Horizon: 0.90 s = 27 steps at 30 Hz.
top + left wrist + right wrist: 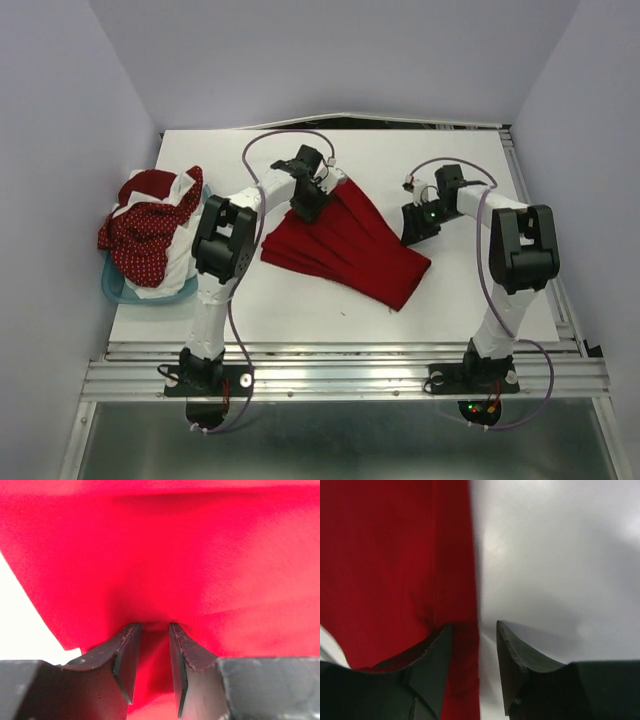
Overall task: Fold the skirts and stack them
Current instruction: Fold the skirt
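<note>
The plain bright red pleated skirt [345, 245] lies folded into a long fan shape in the middle of the white table [450, 160]. My left gripper [308, 205] is down on its upper left part. In the left wrist view the red cloth [175, 555] fills the frame and bunches between the jaws of the left gripper [155, 626], which are part open. My right gripper [412, 228] is at the skirt's right edge. In the right wrist view it [474, 625] is open, with the skirt's edge [395, 555] lying between its jaws.
At the table's left edge a shallow teal tub [115, 285] holds a heap of a dark red white-dotted skirt [145, 235] and white cloth [185, 192]. Grey walls stand on three sides. A metal rail runs along the near edge.
</note>
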Each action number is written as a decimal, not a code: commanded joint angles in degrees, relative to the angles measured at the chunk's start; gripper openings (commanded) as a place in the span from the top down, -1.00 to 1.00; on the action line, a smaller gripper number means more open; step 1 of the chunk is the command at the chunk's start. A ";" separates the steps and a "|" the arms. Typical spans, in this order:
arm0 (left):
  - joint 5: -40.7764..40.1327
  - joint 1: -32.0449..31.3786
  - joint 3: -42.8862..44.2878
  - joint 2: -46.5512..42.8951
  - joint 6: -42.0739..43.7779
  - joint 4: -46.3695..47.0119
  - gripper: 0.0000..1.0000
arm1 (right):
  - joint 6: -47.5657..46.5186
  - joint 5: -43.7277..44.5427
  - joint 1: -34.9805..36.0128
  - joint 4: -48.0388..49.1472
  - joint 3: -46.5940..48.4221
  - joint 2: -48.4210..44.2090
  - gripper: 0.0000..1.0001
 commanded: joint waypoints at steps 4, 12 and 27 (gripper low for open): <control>-6.36 0.61 21.66 11.49 3.47 -2.32 0.14 | 6.70 -12.54 0.87 -5.87 -13.81 -8.86 0.13; 0.14 0.09 5.75 -11.75 4.17 7.76 -0.09 | 21.21 -25.03 2.10 -1.66 -20.05 -13.24 -0.10; -9.08 -18.80 -41.94 -51.61 -0.71 21.58 -0.50 | 31.67 -13.87 3.15 9.15 -28.39 -16.15 -0.37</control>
